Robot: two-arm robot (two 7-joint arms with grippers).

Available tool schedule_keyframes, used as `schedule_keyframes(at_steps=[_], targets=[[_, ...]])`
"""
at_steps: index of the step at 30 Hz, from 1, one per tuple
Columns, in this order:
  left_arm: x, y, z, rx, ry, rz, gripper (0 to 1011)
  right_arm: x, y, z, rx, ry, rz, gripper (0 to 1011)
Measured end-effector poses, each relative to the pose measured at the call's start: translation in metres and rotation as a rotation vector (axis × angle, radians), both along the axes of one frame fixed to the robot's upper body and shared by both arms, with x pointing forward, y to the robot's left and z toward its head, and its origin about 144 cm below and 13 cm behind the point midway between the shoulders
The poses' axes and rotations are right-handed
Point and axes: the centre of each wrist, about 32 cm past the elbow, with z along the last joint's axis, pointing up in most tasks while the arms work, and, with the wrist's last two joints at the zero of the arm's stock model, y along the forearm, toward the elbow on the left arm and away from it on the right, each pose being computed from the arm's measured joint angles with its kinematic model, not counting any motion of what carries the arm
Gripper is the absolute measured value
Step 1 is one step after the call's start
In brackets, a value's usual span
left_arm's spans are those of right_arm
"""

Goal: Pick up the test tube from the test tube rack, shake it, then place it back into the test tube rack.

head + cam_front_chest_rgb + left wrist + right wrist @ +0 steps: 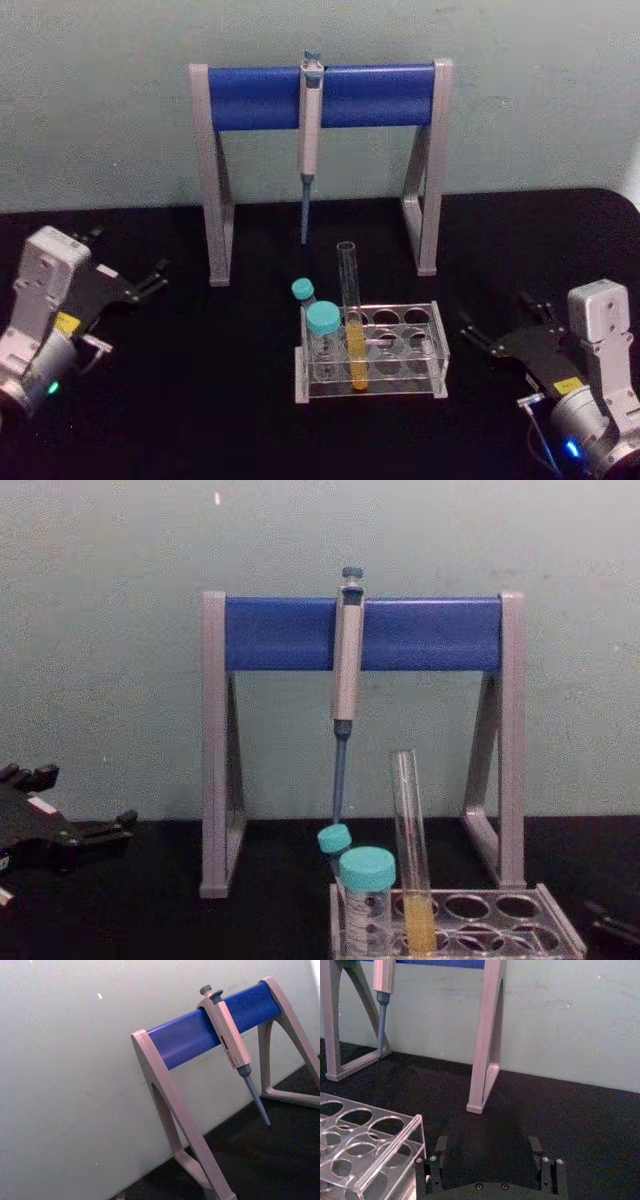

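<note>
The test tube is tall clear glass with yellow-orange liquid in its lower part. It stands upright in a front-left hole of the clear plastic test tube rack at the table's middle. The chest view shows the test tube rising well above the rack. My left gripper rests open at the far left, well away from the rack, and is also seen low at the chest view's edge. My right gripper sits open just right of the rack, its jaws empty beside the rack's corner.
Two shorter teal-capped tubes stand in the rack's left end beside the test tube. Behind it rises a grey-and-blue pipette stand with a grey pipette hanging from it. The black tabletop is bare on both sides.
</note>
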Motion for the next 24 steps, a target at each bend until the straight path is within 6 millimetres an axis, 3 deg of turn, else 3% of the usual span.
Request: schedule_keyframes(at_steps=[24], targets=[[0.0,0.0,0.0,0.0,0.0,0.0,1001,0.0004,0.0001,-0.0002,-0.002,0.001,0.003,1000]])
